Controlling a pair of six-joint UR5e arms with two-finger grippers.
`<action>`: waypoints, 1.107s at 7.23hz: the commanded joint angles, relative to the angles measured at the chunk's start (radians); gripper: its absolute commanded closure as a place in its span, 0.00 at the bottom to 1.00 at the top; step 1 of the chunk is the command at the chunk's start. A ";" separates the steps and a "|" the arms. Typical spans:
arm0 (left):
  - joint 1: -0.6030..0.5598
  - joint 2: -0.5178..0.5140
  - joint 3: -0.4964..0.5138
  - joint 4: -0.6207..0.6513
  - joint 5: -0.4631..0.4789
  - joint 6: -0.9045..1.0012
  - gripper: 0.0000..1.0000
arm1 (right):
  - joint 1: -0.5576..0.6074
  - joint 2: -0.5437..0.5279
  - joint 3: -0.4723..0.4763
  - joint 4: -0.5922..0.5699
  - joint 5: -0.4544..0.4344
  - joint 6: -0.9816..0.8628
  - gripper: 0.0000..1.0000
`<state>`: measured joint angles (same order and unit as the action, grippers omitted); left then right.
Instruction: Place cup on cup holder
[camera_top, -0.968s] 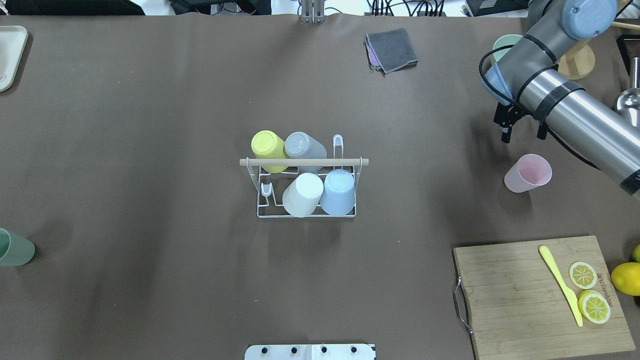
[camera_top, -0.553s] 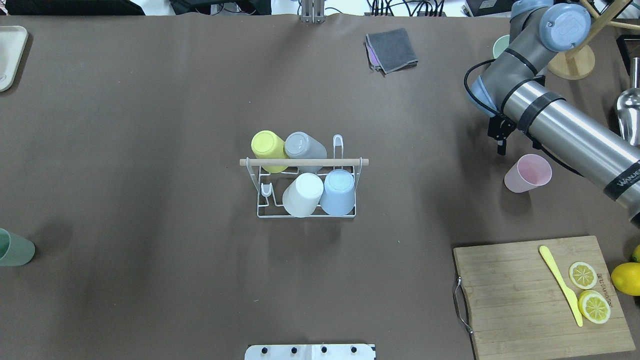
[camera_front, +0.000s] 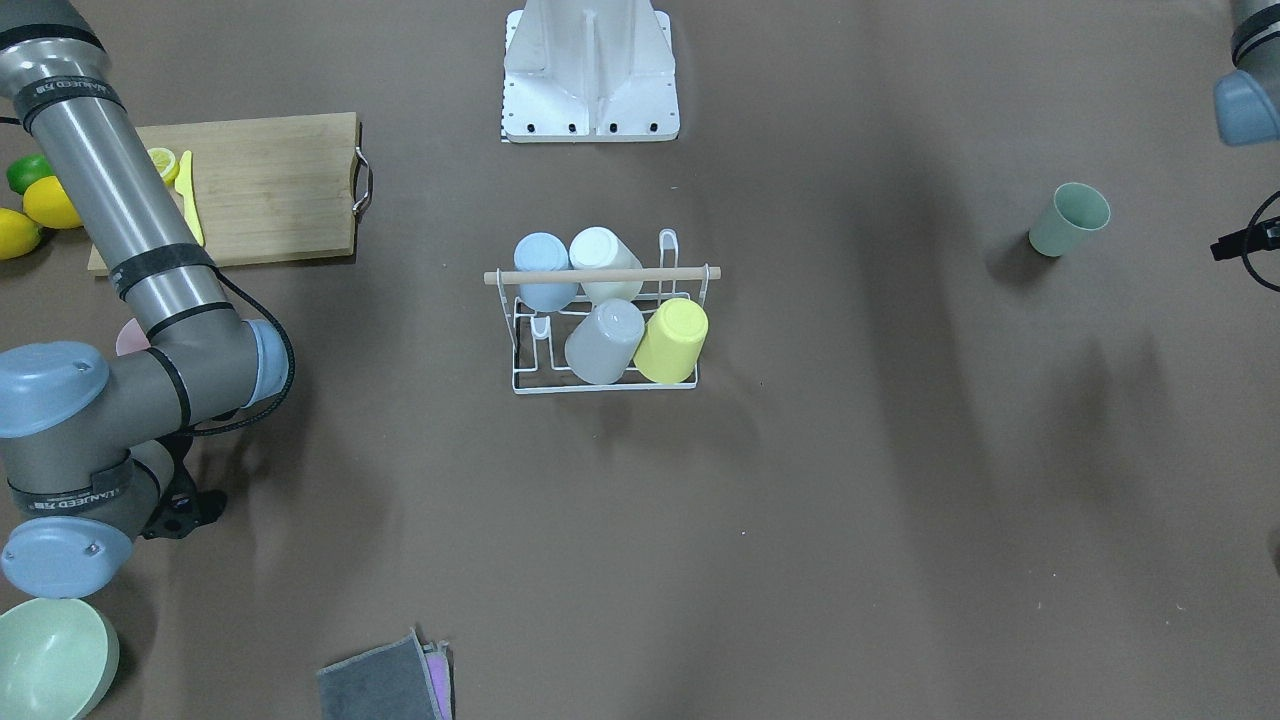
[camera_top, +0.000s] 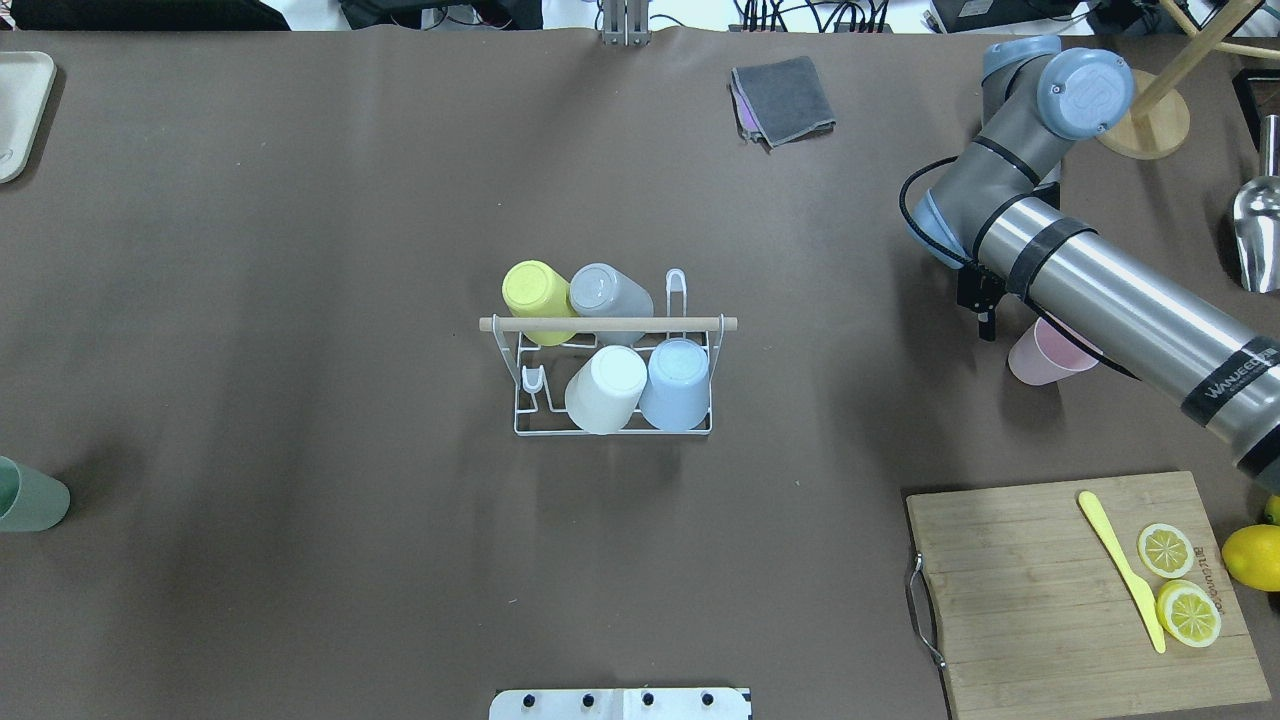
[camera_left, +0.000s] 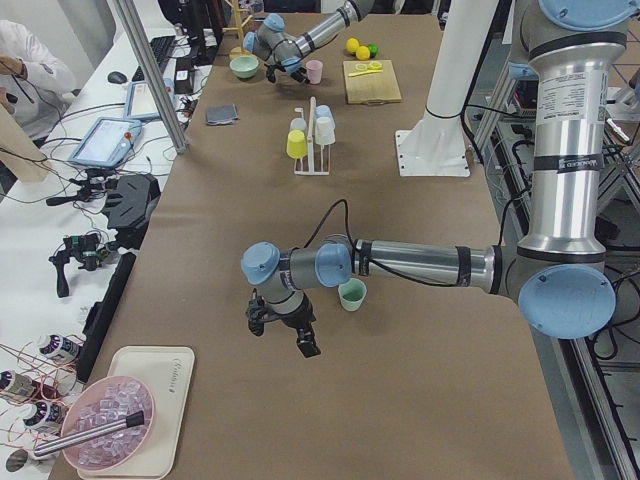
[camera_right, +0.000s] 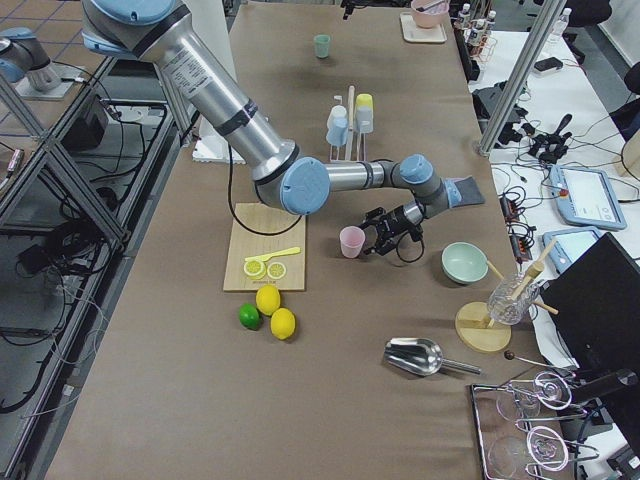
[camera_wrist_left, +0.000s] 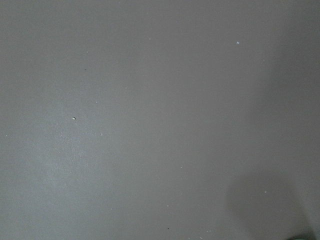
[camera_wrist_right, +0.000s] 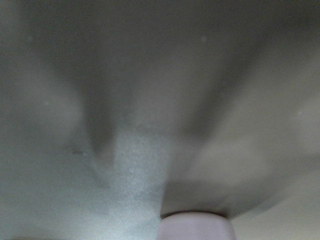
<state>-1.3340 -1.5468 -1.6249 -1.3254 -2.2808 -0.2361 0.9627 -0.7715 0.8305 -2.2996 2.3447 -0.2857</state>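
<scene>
The cup holder (camera_top: 610, 325), a white wire rack with a wooden rod handle, stands mid-table and holds yellow, grey, white and blue cups upside down. A pink cup (camera_top: 1035, 362) stands upright to its right, partly under my right forearm. My right gripper (camera_right: 385, 238) hangs open right beside the pink cup, on its far side; one finger (camera_top: 986, 322) shows in the overhead view. The right wrist view shows the cup's base (camera_wrist_right: 197, 225) at the bottom edge. A green cup (camera_top: 30, 497) stands at the far left. My left gripper (camera_left: 280, 330) hovers near it; the gripper is open.
A wooden cutting board (camera_top: 1040, 590) with a yellow knife and lemon slices lies front right. A folded grey cloth (camera_top: 783, 100) lies at the back. A green bowl (camera_right: 465, 262), a metal scoop (camera_right: 415, 355) and a wooden stand (camera_top: 1145, 125) are at the right end.
My right arm has swung left and toward the pink cup. Its forearm now covers part of the cup, and the gripper has come down beside it. The cups and rack have not moved.
</scene>
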 joint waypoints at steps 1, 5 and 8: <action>0.018 -0.070 0.016 0.090 -0.037 -0.003 0.02 | -0.005 -0.008 0.001 -0.003 -0.004 -0.001 0.00; 0.007 -0.220 0.026 0.235 -0.063 -0.005 0.02 | -0.001 -0.014 0.010 -0.023 -0.010 -0.016 0.00; 0.010 -0.341 0.100 0.316 -0.052 -0.011 0.02 | 0.010 -0.031 0.015 -0.026 -0.010 -0.035 0.00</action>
<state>-1.3252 -1.8502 -1.5487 -1.0296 -2.3403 -0.2430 0.9669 -0.7922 0.8425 -2.3245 2.3349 -0.3098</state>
